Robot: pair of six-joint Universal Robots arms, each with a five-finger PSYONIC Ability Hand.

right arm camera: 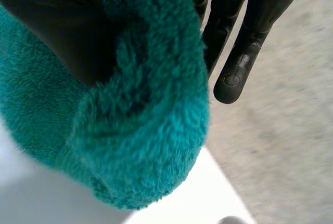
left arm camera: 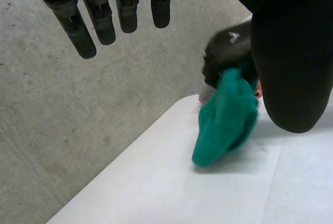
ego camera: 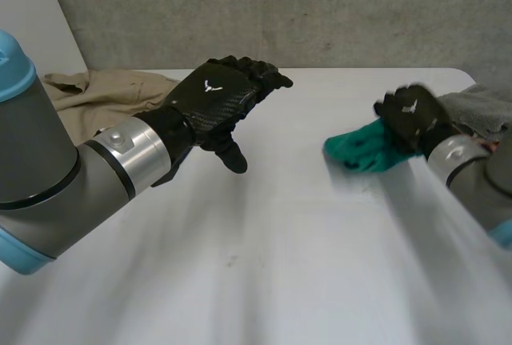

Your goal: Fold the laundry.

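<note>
- Left hand (ego camera: 218, 98): fingers straight, holding nothing, above the white desk (ego camera: 272, 249).
- Right hand (ego camera: 412, 117): fingers and thumb clamped on the teal fleece cloth (ego camera: 362, 150), which hangs over the desk's right side.
- Beige garment (ego camera: 100, 93) lies far left.

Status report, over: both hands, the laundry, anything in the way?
Left hand open above table, holding nothing. Right hand shut on green cloth. Beige garment far left, grey cloth beside right hand; neither in the way.

The right hand (ego camera: 412, 117) covers the teal cloth's (ego camera: 364, 151) upper end. The left arm (ego camera: 48, 177) hides part of the beige garment (ego camera: 104, 93); the picture's edge cuts off the grey cloth (ego camera: 484, 106).
</note>
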